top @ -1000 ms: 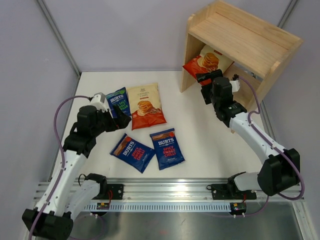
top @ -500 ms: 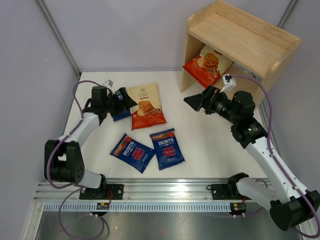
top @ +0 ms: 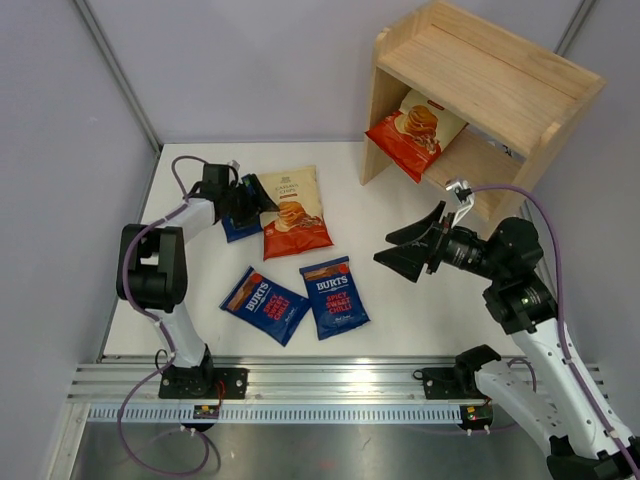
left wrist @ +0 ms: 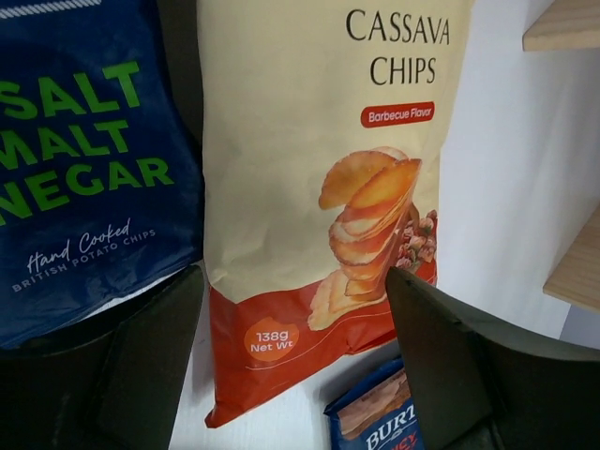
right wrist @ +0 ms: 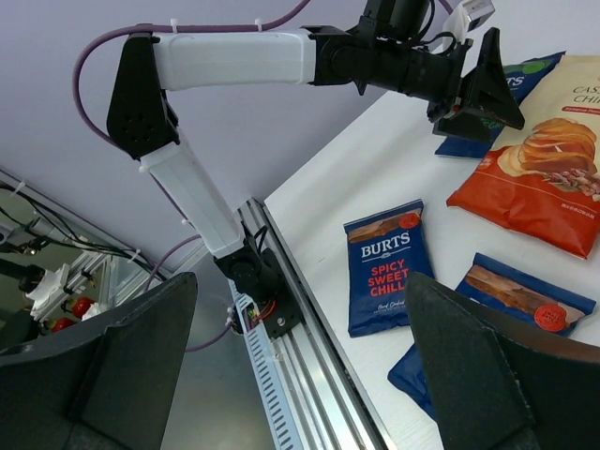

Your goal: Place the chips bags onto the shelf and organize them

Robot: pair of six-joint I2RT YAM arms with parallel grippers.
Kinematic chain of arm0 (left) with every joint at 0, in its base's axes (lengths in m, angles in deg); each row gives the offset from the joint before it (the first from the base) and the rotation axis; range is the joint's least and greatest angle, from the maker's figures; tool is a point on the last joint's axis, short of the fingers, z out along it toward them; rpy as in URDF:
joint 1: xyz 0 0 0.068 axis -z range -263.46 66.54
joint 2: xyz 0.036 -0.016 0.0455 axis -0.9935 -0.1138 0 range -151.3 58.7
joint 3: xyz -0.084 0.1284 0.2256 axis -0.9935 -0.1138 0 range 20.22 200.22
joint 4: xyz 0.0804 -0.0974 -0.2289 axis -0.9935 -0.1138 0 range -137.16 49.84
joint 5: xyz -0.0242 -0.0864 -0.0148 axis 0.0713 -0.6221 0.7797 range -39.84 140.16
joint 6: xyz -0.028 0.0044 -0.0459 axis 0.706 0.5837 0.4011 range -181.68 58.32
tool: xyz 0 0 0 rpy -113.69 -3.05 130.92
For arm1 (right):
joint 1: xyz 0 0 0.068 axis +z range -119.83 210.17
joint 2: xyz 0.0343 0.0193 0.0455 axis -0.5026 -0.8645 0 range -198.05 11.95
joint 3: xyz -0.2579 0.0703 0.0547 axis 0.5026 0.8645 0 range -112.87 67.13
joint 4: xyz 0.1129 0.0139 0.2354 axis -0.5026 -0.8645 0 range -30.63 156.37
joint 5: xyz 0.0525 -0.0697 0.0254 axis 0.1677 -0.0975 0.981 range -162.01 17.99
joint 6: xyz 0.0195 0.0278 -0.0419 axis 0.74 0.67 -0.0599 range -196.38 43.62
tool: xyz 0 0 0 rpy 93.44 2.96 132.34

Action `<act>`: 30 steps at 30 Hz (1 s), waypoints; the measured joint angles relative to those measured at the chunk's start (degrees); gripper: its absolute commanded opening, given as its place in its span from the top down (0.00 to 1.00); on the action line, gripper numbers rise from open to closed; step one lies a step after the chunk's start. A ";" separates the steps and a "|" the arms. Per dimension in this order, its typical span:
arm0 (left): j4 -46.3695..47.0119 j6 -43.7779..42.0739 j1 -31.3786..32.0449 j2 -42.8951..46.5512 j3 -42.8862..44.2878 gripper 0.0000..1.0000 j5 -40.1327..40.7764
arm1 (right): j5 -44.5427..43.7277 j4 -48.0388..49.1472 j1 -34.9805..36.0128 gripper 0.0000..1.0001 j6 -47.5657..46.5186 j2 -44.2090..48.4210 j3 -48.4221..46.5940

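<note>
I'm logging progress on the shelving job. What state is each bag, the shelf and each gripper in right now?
Shelved Cassava bag: on the lower tier, leaning.
Table Cassava bag: flat on the table, unheld.
Green-lettered Burts bag: flat on the table, unheld.
Red-lettered Burts bags: flat on the table, unheld.
Shelf: upright, holding one bag.
Left gripper: open, empty.
Right gripper: open, empty.
</note>
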 measured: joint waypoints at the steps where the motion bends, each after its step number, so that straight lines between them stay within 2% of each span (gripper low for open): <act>1: -0.26 0.02 0.17 -0.02 -0.17 0.16 0.46 | 0.33 -0.09 0.00 0.01 -0.24 0.20 0.00; 5: 0.09 0.00 1.14 0.02 -2.27 0.11 1.79 | 0.74 -0.48 0.00 0.01 -0.66 -0.31 0.00; 8: 1.27 0.09 1.75 -0.02 -5.22 0.13 0.92 | 0.76 -0.48 0.00 0.02 -0.55 -1.05 0.02; 11: 1.86 0.42 2.38 -0.76 -5.86 0.22 0.59 | 0.76 -0.17 0.00 0.02 -0.07 -1.49 0.68; 14: 4.96 1.64 3.10 -1.07 -7.23 0.40 -0.07 | 0.74 -0.17 0.00 0.03 0.37 -1.55 1.38; 15: 5.86 1.95 3.28 -1.09 -7.63 0.52 -0.24 | 0.74 -0.15 0.00 0.03 0.46 -1.62 1.46; 18: 7.63 2.67 4.26 -1.27 -7.89 0.71 -0.83 | 0.70 -0.15 0.00 0.03 0.57 -1.70 1.62; 19: 8.48 2.89 4.74 -1.29 -7.91 0.81 -1.07 | 0.68 -0.11 0.00 0.04 0.59 -1.70 1.77; 26: 15.43 4.48 6.51 0.55 -11.45 0.99 -3.37 | -1.66 0.02 0.00 0.03 1.05 -1.70 4.00; 30: 18.01 6.10 6.51 3.98 -14.27 1.00 -5.92 | -6.45 0.20 0.00 0.03 2.49 -1.22 6.97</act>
